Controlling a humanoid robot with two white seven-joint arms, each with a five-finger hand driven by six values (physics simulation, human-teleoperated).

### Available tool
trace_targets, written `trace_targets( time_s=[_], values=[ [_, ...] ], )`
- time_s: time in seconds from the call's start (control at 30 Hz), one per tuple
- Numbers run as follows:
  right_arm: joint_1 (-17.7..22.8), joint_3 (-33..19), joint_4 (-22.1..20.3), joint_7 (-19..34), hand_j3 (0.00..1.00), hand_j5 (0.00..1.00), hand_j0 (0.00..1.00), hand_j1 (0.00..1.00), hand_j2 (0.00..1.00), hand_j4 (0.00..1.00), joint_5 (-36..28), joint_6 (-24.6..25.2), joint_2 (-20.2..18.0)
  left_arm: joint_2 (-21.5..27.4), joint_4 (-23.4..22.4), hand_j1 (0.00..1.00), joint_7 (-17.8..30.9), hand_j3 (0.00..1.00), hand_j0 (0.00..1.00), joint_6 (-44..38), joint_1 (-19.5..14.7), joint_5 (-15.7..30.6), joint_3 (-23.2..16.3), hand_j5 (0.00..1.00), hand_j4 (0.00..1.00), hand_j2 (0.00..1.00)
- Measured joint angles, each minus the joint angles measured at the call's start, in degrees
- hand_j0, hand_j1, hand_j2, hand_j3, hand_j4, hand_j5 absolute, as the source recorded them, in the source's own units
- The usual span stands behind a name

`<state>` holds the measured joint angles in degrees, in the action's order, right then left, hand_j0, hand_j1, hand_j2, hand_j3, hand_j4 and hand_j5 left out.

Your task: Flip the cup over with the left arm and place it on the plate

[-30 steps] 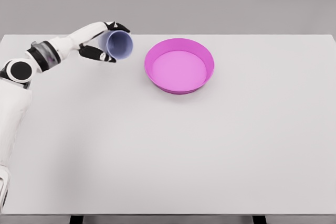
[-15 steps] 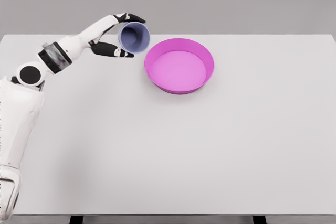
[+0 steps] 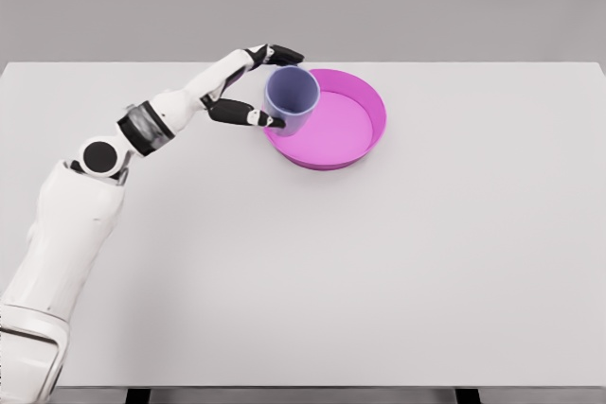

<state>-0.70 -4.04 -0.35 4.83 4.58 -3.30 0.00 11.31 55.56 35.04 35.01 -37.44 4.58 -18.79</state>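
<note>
A lavender cup (image 3: 292, 99) hangs over the left rim of the magenta plate (image 3: 355, 139), mouth up and tilted slightly toward me. My left hand (image 3: 270, 87) is shut on the cup, black fingertips above and below its left side. The arm stretches in from the lower left across the white table. The cup's base is hidden behind its own wall, so I cannot tell whether it touches the plate. No right arm shows.
The white table (image 3: 379, 272) spans the whole view, its far edge just behind the plate. Grey wall lies beyond.
The left arm has carried the cup rightward from the table's left to over the plate's left rim, turning its mouth from sideways to nearly upward.
</note>
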Motion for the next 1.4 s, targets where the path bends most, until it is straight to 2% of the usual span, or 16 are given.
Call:
trace_targets(
  time_s=[0.1, 0.3, 1.0, 1.4],
  values=[
    [0.0, 0.0, 0.0, 0.0, 1.0, 1.0, 1.0, 1.0, 1.0, 1.0, 0.0, 0.0, 0.0, -1.4, -0.2, 0.73, 0.0, 0.73, 0.73, -0.1, 0.0, -0.2, -0.1, 0.73, 0.73, 0.73],
    [0.0, 0.0, 0.0, 0.0, 1.0, 1.0, 1.0, 1.0, 1.0, 1.0, 0.0, 0.0, 0.0, -3.5, -0.8, 0.73, 0.0, 0.73, 0.73, 0.1, 0.0, -0.4, -0.9, 0.73, 0.73, 0.73],
    [0.0, 0.0, 0.0, 0.0, 1.0, 1.0, 1.0, 1.0, 1.0, 1.0, 0.0, 0.0, 0.0, -7.0, -1.8, 0.75, 0.0, 0.75, 0.75, 0.1, 0.4, -0.5, -3.8, 0.75, 0.75, 0.75],
    [0.0, 0.0, 0.0, 0.0, 1.0, 1.0, 1.0, 1.0, 1.0, 1.0, 0.0, 0.0, 0.0, -7.2, -4.0, 0.74, 0.0, 0.74, 0.74, 0.1, -0.9, -0.7, -3.3, 0.74, 0.74, 0.74]
  ],
)
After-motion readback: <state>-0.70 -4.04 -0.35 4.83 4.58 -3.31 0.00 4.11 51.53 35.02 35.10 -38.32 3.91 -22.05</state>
